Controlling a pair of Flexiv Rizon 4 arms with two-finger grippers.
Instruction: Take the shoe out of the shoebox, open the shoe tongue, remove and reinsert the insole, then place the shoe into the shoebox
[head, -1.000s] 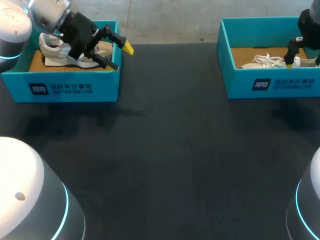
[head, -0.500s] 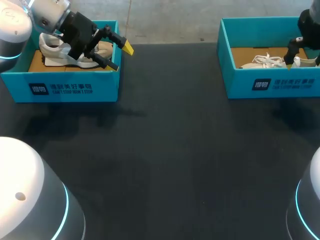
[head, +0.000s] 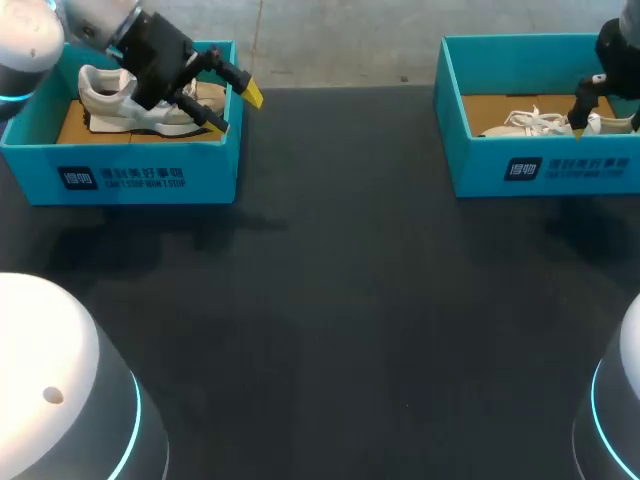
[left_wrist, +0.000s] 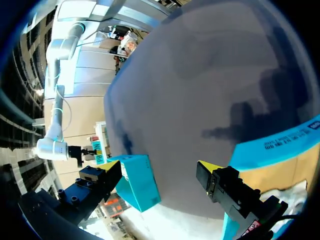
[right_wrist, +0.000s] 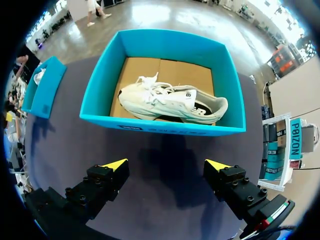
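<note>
- Your left pincer (head: 233, 110) is hanging over the right end of the left box (head: 120, 168), at the far left of the dark table (head: 330, 300). Its two yellow-tipped fingers are standing wide apart and are holding nothing.
- A white shoe (head: 103, 92) is lying inside the left box. The pincer is hiding part of it.
- In the left wrist view, the fingers are pointing out across the table. The blue edge of the left box is showing just beside one finger.
- The right box (head: 540, 168) is sitting at the far right of the table, well apart from the left box.
- The other white shoe (right_wrist: 170, 102) is lying on the brown floor inside the right box, with its laces showing.
- Your right pincer (right_wrist: 166, 165) is hanging by the right box, with that shoe ahead of its fingers. The fingers are spread wide and are touching nothing.
</note>
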